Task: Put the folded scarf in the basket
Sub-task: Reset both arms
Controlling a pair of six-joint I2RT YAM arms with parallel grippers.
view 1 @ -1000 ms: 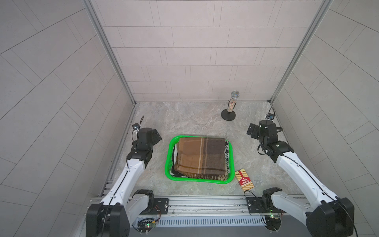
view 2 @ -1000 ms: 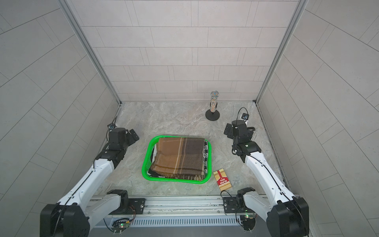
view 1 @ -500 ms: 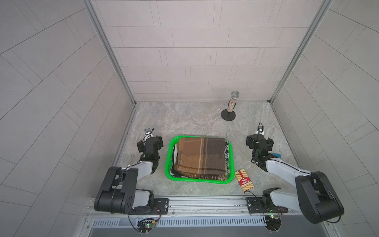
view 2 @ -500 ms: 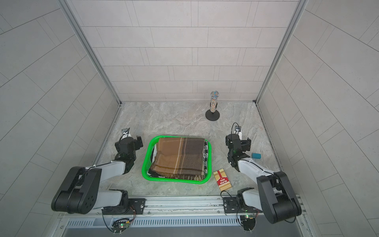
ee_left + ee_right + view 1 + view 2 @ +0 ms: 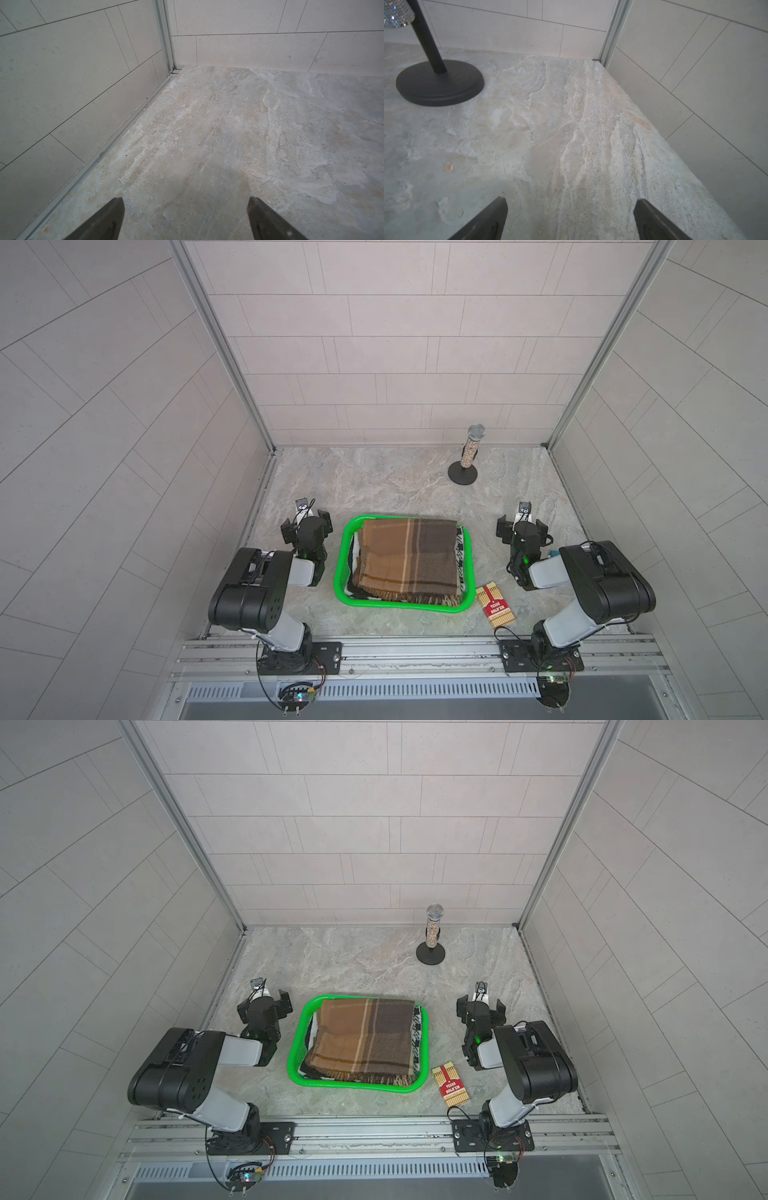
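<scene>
Worktop (image 5: 395, 489) (image 5: 353, 973): grey-beige marbled slab, tiled walls on three sides, rail along the lower edge of frame. Directly on it in both top views:
- green basket (image 5: 341, 568) (image 5: 294, 1052), lower centre, sitting flat
- red/tan card box (image 5: 495, 605) (image 5: 450, 1085), lying flat just beside the basket's lower right corner, small gap between them
- glittery stand (image 5: 462, 477) (image 5: 430, 957), upright on a round black base, upper right near the back wall, well apart from both

Right wrist view: that base sits flush on the slab.

the basket (image 5: 340, 565) is bright green, the scarf (image 5: 409, 560) brown plaid with thin cream lines. the card box (image 5: 495, 606) is red and gold, the stand (image 5: 462, 478) black.
</scene>
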